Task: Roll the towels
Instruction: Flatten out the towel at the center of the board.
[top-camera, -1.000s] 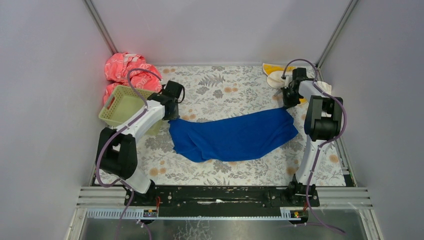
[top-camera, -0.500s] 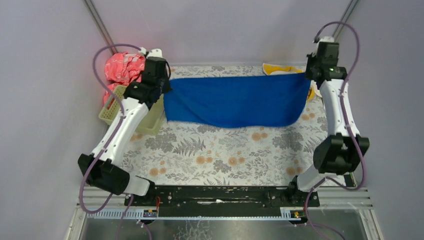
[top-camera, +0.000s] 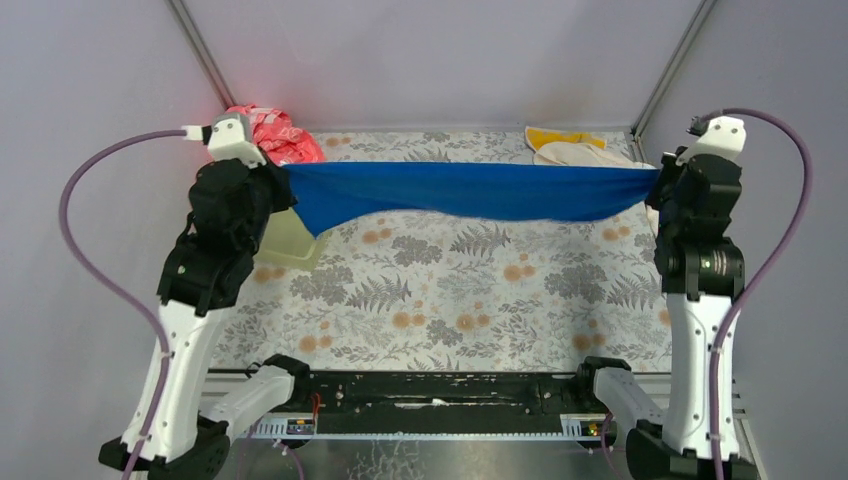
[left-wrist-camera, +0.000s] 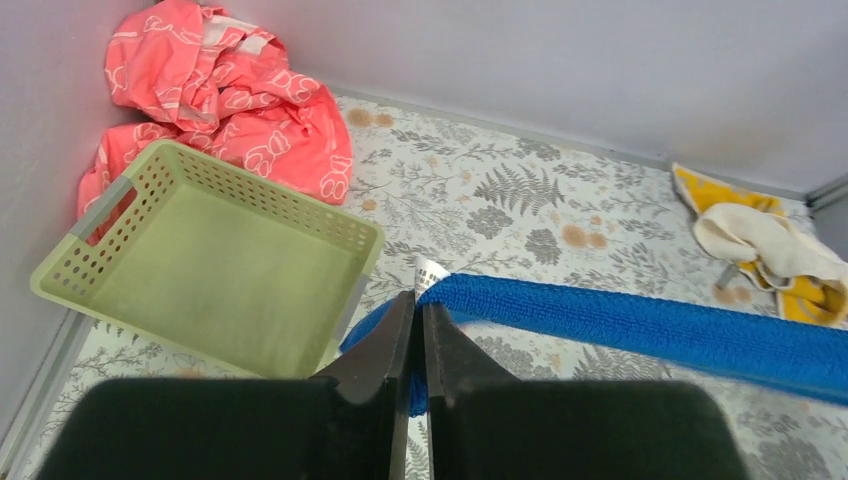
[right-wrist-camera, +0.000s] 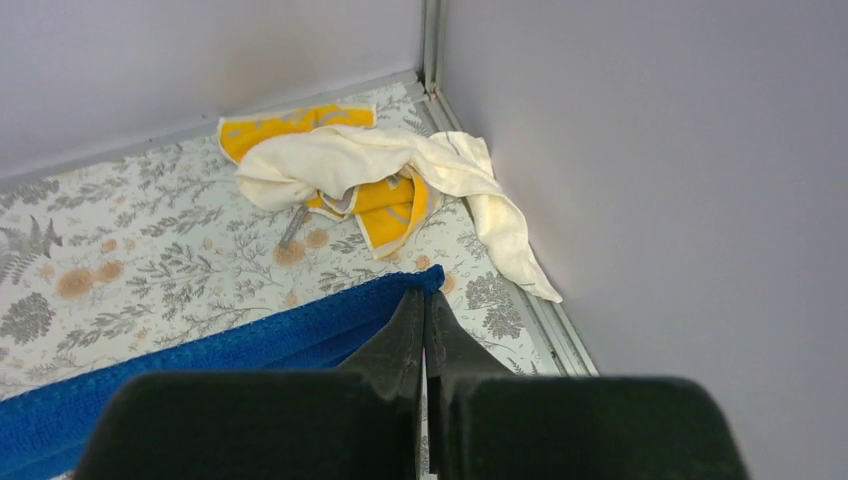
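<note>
Top: blue towel (top-camera: 470, 190) stretched in air betw. left jaws & right jaws, both clamped tight on its end corners; more pull may slip one. Left wrist: thin bite, basket (left-wrist-camera: 200, 270) just below-left could catch a dropped end. Right wrist: same thin bite.

White links (top-camera: 180, 350); purple cables (top-camera: 130, 140); left gripper (left-wrist-camera: 415, 300), right gripper (right-wrist-camera: 422, 298) black.

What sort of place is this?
Probably a robot test booth: plain grey walls box in a floral table, and a left arm and right arm bolted at its edge hold a blue towel between them.
</note>
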